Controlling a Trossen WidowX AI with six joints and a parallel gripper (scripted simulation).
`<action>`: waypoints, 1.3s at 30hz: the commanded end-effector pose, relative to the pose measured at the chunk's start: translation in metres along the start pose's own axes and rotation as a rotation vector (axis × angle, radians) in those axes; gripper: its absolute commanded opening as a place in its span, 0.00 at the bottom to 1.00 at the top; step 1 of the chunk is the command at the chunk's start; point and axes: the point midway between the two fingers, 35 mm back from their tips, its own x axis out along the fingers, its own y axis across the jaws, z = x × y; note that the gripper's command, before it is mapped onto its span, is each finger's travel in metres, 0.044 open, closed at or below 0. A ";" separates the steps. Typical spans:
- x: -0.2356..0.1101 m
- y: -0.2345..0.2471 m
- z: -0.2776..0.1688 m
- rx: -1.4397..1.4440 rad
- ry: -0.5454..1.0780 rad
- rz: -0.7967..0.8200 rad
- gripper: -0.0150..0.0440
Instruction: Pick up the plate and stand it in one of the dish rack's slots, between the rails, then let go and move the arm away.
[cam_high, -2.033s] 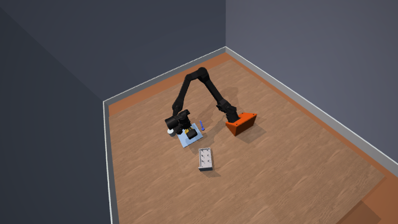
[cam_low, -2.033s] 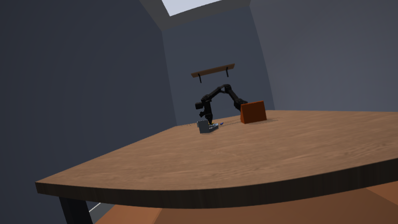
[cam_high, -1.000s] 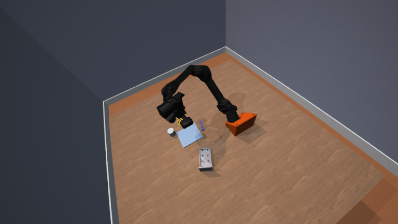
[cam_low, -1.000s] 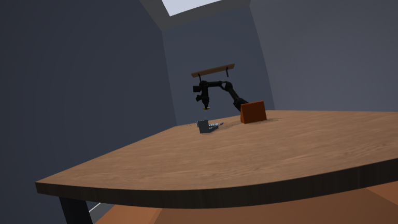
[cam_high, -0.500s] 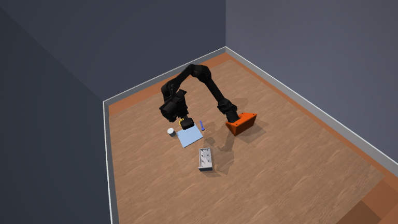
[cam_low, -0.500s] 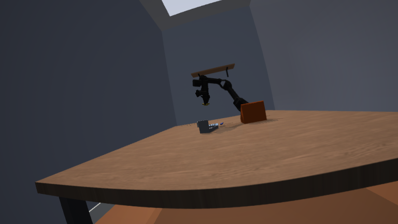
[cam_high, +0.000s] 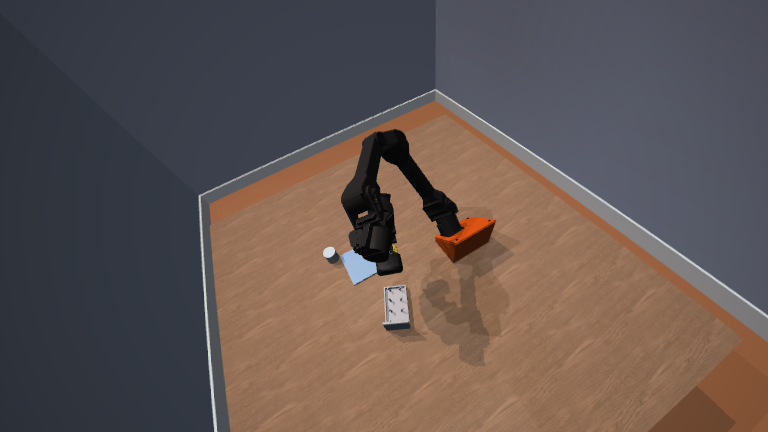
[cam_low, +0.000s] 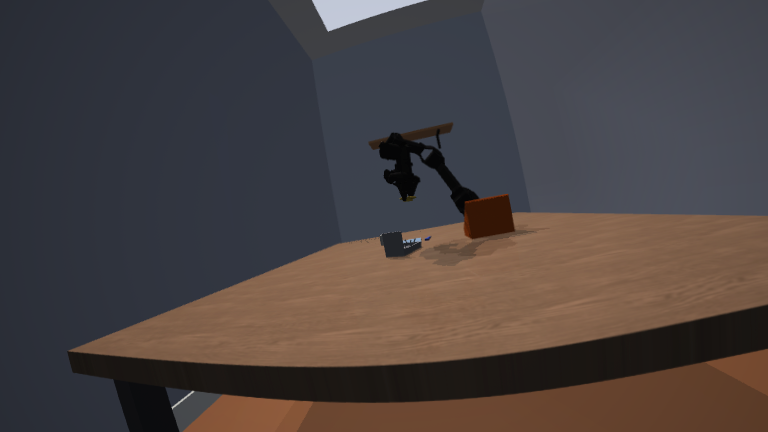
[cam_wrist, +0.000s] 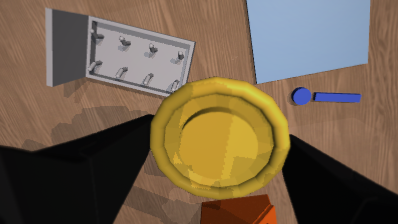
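Item: yellow plate (cam_wrist: 220, 136), clamped by its rim in our tool (cam_wrist: 220, 145), carried high above the worktop (cam_high: 537, 300). We should centre it over the grey dish rack (cam_wrist: 75, 55), edge down between pegs. Nearby: blue mat (cam_wrist: 310, 35), blue spoon (cam_wrist: 325, 96), white cup (cam_high: 329, 253); none obstructing.

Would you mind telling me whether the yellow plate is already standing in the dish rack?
No, the wrist view shows the plate held in the gripper above the table, apart from the dish rack, whose slots hold nothing.
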 end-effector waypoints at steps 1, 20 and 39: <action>0.004 0.001 -0.004 0.003 0.020 -0.007 0.25; 0.059 0.011 -0.019 -0.298 0.297 0.247 0.25; 0.096 0.023 -0.028 -0.564 0.344 0.645 0.25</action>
